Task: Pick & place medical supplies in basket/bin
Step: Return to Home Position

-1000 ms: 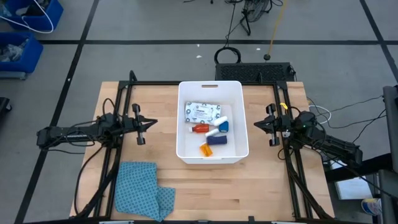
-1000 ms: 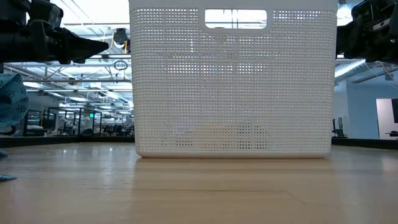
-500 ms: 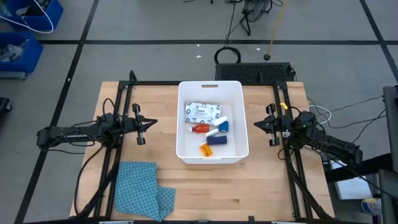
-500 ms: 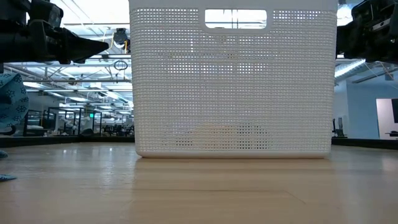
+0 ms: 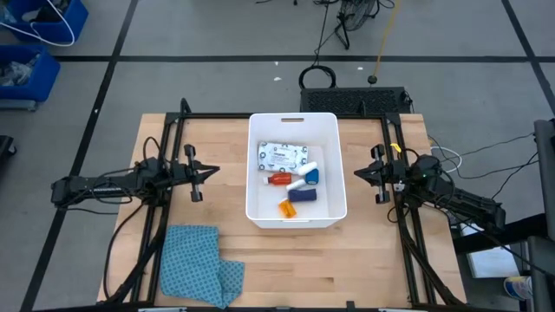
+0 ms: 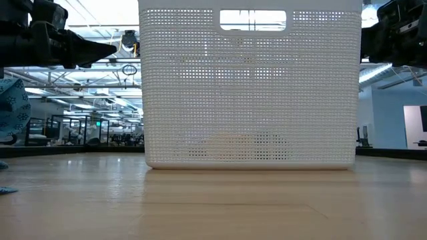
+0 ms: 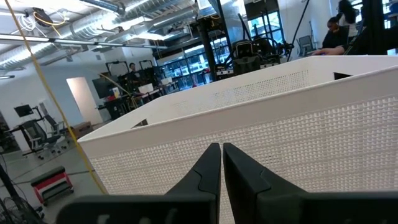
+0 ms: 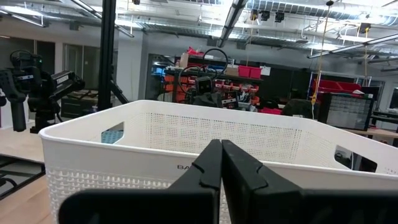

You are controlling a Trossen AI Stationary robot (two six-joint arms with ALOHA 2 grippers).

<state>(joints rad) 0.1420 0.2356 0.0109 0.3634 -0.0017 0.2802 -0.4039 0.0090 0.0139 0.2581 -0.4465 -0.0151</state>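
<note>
Supplies lie gathered inside the white bin, which stands at the middle of the wooden table with its handle slot on the far short rim. The white printed flat packet lies toward that far end. Nearer the middle are the red bottle on its side, a white cylinder and what looks like the blue tape roll, though it is too small to be sure. The dark blue strip and the orange pill bottle lie toward the near end.

The left gripper hangs beside the bin's left wall, apart from it, its fingers pressed together on nothing. The right gripper hangs beside the right wall, likewise apart, fingers closed and empty. Both point at the bin. A blue patterned cloth lies crumpled on the table's near left part.
</note>
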